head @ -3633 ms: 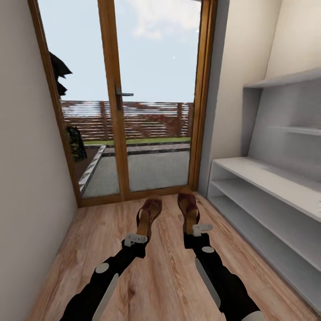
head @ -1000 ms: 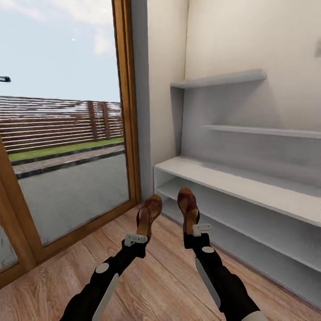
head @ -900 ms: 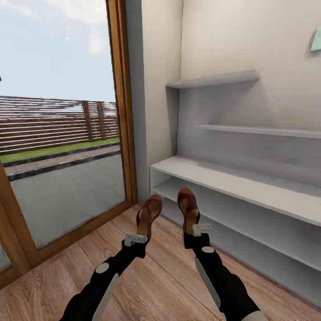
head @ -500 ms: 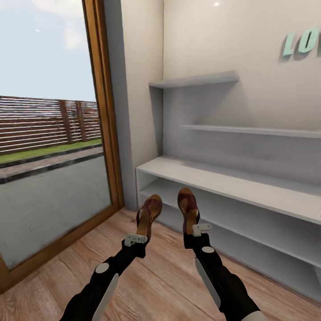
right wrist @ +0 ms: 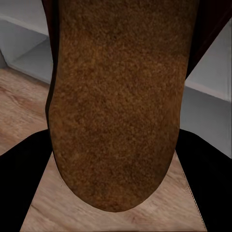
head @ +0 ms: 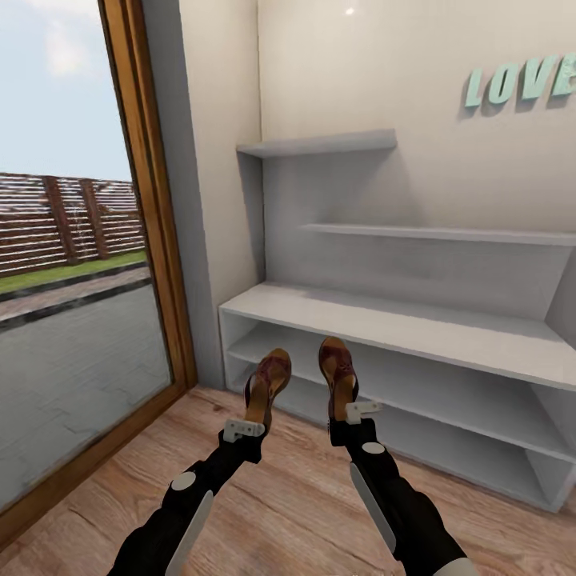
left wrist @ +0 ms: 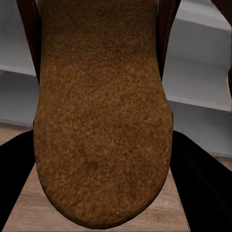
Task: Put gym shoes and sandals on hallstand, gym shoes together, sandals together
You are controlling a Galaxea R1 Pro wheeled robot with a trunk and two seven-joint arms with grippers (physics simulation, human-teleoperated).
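My left gripper is shut on the heel of one dark brown sandal, held above the corridor floor with its toe pointing away. My right gripper is shut on the other sandal, held the same way just to the right. Each wrist view looks along a tan insole with black fingers at both sides. The white hallstand stands straight ahead, and both sandal toes point toward its lower shelf bay. The gym shoes are out of view.
Two stepped wall shelves hang above the bench. A wood-framed glass door closes the left side. Teal letters are fixed on the wall above. Wood-plank floor runs between me and the rack.
The camera has swung right: the door has slid to the left and the hallstand now sits in the middle, with wall letters in sight. Both arms hold the sandals as before.
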